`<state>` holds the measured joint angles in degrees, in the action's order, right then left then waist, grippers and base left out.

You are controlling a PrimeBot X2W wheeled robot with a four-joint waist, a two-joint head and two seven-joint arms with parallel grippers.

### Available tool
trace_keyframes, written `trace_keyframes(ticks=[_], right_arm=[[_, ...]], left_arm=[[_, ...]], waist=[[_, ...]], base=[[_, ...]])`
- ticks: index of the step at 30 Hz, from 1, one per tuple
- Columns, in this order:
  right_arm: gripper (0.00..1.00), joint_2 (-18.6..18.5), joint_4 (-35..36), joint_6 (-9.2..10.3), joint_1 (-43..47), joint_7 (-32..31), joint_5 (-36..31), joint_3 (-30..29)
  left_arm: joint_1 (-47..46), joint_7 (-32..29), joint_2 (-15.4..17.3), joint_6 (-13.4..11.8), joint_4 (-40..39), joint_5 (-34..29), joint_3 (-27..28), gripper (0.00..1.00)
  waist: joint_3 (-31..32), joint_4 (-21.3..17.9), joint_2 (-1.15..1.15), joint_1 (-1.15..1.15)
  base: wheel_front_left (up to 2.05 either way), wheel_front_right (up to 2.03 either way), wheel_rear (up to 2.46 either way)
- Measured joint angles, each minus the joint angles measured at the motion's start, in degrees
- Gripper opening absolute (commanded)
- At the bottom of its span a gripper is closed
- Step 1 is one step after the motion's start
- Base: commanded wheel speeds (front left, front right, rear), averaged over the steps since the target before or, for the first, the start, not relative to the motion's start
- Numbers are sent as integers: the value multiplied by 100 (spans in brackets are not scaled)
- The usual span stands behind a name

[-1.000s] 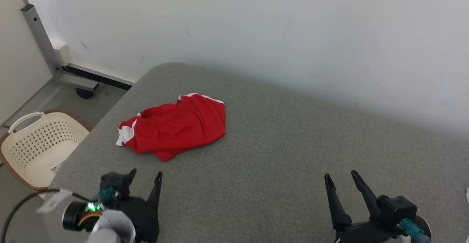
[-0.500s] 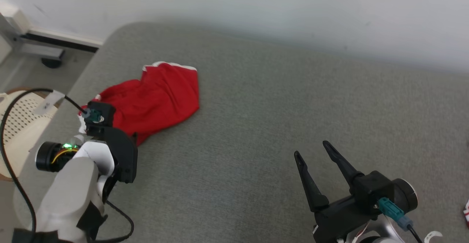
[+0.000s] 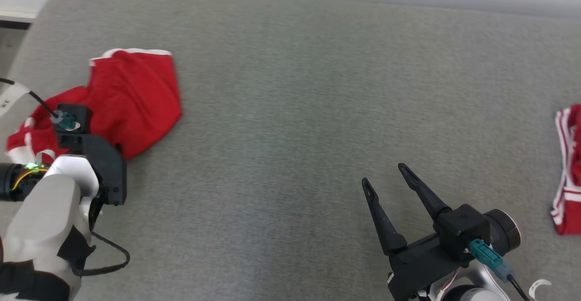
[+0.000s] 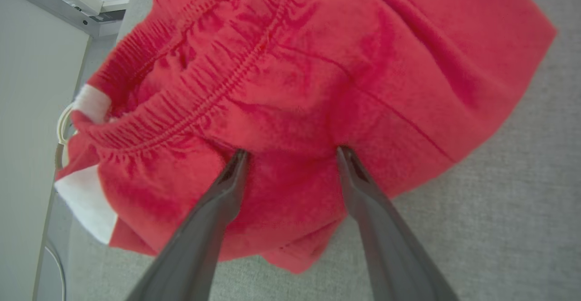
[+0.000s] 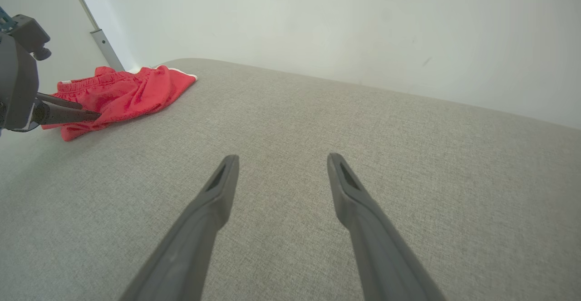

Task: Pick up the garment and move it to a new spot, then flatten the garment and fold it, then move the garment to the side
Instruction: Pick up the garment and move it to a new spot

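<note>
Garment: the red garment [image 3: 136, 96] is lying crumpled at the left end of the grey surface [image 3: 290, 87], near its rounded far corner, with the gathered elastic waistband bunching up on top.
Garment's edges: its white-trimmed hems are sitting close to the left rim of the surface, one at the far side and one at the near left. A loose point of cloth is trailing toward the robot.
Open room: bare grey fabric is stretching from the garment's right side across the whole middle of the surface. The pale wall [image 5: 317, 19] is running along the far edge.
Striped cloth: a second red, white-striped cloth [image 3: 567, 174] is lying at the right margin of the head view, well apart from the garment.
Left gripper: the left gripper [image 4: 291, 151] is standing with its jaws spread wide over the near part of the garment, the tips straddling a hump of cloth below the waistband. It is pinching nothing, and I cannot tell whether the tips are touching the cloth.
Left arm: the pale forearm [image 3: 41, 219] is reaching up from the lower left, its wrist pitching forward and down over the garment.
Right gripper: the right gripper [image 3: 383, 175] is hovering with its fingers wide apart and empty above bare surface at the lower right, pointing toward the far left.
</note>
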<state>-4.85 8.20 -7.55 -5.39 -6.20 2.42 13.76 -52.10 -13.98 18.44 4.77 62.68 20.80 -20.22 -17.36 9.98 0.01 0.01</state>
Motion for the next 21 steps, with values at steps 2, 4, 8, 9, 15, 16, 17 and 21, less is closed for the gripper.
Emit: trace_keyframes(ticks=[2, 4, 8, 9, 15, 16, 17, 21], right_arm=[[100, 0, -8, 0, 0, 18, 0, -2], [100, 8, -25, 0, 1, 20, 0, -10], [100, 14, -88, 0, 5, 54, 10, -46], [100, 24, -111, 0, 5, 68, 19, -47], [100, 87, -330, 0, 20, 223, 120, -80], [100, 97, -383, 0, 41, 248, 142, -88], [100, 100, -443, 0, 67, 279, 163, -87], [100, 140, -632, 0, 203, 371, 278, -134]], left_arm=[[-25, -21, 0, -25, 145, 18, 9, 47], [-60, -21, 2, -58, 260, 51, 30, 0], [-105, 49, -13, -110, 408, 78, 35, 0], [-107, 94, -20, -120, 427, 82, 33, 0], [-215, 595, -207, -71, 374, 99, -13, 0], [-230, 668, -253, -73, 353, 114, -9, 0], [-245, 715, -293, -75, 342, 110, -45, 0], [-313, 926, -557, -73, 169, 127, -88, 0]], waist=[[-48, -114, 0, 0], [-76, -212, 0, 0], [-35, -325, 0, 0], [-3, -337, 0, 0], [321, -348, 0, -1], [396, -349, 0, -1], [480, -351, 0, -1], [855, -376, -1, -1]], base=[[0, 0, 0], [0, 0, 0], [0, 0, 0], [0, 0, 0], [0, 0, 0], [0, 0, 0], [0, 0, 0], [0, 0, 0]])
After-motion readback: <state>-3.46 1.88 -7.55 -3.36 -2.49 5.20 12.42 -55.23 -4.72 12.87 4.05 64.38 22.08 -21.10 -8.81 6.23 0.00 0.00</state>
